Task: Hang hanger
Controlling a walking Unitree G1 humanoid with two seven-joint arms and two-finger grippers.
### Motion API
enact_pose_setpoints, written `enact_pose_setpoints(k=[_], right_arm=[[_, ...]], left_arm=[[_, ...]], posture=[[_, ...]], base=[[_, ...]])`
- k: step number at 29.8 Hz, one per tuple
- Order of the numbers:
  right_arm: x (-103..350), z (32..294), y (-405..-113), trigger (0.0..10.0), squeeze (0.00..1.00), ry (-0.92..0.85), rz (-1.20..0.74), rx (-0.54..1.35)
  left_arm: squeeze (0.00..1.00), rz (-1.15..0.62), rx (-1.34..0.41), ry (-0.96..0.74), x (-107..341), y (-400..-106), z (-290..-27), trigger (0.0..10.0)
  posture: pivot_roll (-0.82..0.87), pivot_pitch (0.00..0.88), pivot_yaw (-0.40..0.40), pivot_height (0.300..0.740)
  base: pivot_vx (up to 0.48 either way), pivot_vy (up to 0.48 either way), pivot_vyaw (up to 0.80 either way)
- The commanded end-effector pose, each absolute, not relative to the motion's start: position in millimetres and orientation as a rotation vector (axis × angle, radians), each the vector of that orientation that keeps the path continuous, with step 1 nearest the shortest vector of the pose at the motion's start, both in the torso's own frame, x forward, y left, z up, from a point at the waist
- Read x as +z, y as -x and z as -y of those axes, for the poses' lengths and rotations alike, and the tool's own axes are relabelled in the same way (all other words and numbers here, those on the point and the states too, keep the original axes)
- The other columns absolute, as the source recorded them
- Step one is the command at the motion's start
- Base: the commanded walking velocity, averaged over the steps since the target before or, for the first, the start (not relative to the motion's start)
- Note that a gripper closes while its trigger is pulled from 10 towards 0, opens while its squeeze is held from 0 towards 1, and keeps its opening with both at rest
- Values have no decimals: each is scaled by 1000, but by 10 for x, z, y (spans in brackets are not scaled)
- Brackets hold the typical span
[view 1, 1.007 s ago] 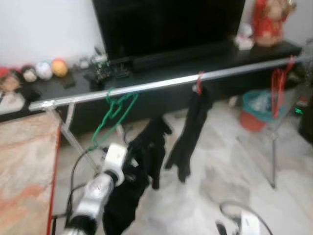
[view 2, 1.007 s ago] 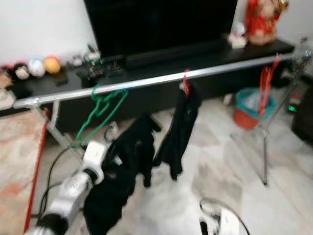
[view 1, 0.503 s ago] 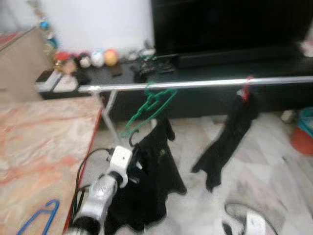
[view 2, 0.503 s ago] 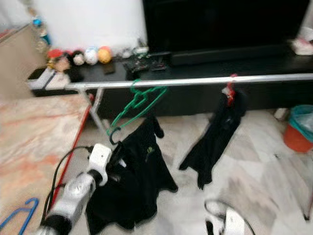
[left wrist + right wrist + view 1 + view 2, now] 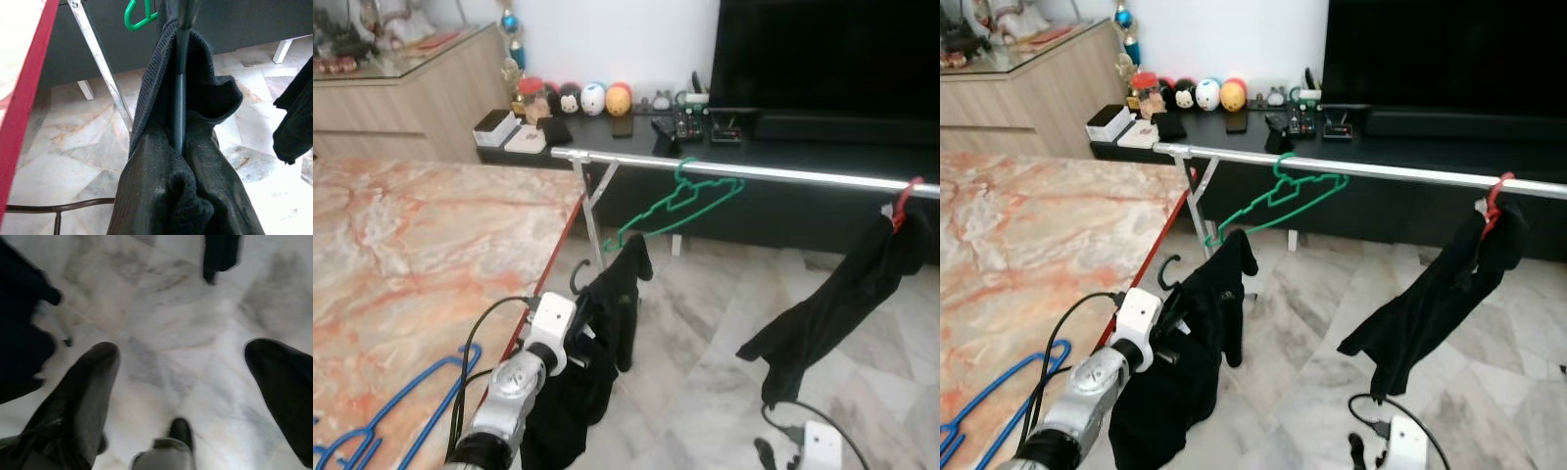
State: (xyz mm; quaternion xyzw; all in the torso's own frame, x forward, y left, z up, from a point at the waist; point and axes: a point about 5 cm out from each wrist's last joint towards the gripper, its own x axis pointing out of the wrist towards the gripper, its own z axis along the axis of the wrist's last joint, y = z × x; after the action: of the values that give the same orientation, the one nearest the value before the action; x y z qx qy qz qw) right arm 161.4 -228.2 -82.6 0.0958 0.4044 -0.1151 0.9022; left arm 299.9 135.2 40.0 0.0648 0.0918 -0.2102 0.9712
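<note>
The camera has swung left since a second ago, bringing the marble table into view. The left claw stays clamped on the black-garment hanger, whose hook points up toward the silver rail, above and ahead. Right claw hangs spread apart over the floor.

The right tool hangs over a pale marble floor, its two black fingers spread wide apart. Dark cloth shows at one edge.

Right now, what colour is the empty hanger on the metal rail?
Green; the empty hanger shows best in the left eye view.
</note>
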Motion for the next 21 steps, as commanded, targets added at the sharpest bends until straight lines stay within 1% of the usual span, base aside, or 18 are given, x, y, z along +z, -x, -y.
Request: enact_pose_setpoints(k=[1, 21], right_arm=[[-836, 2299, -1585, 10000, 0, -201, -846, -248], [-838, 2299, -1581, 10000, 0, -201, -848, -248]], left_arm=[[0, -150, -433, -129, 476, -3039, -1348, 10000], [0, -153, -442, -125, 468, -3030, -1339, 10000]], posture=[[-50, 0, 75, 740], [-50, 0, 74, 740]], base=[[0, 0, 0], [0, 0, 0]])
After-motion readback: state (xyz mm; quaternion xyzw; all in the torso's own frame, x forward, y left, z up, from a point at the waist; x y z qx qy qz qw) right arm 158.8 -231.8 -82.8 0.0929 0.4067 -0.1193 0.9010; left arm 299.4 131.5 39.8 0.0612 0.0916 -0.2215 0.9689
